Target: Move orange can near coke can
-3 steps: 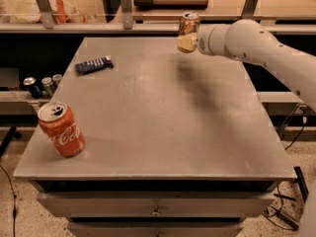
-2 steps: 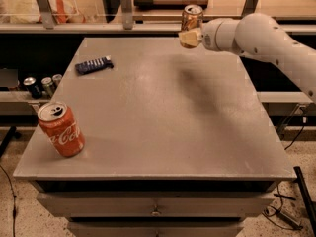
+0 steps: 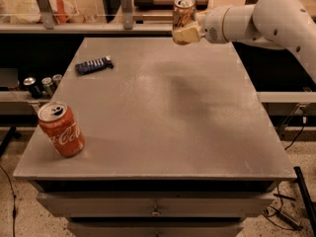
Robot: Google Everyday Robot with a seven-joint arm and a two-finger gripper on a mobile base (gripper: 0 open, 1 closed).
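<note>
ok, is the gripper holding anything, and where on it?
Yes: the gripper holds the orange can upright by its lower body, near the far edge of the table.

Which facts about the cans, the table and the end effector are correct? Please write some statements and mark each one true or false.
1. The end effector grips the slim tan-orange drink can near the far edge of the grey table. True.
2. The bright red Coca-Cola can lies on its side at the table's middle. False: it stands near the front left corner.
3. A dark blue flat packet lies on the table's far left part. True.
4. The two cans touch each other. False: they are far apart, towards opposite corners.
5. The small dark cans stand on the tabletop. False: they stand on a lower shelf left of it.
</note>
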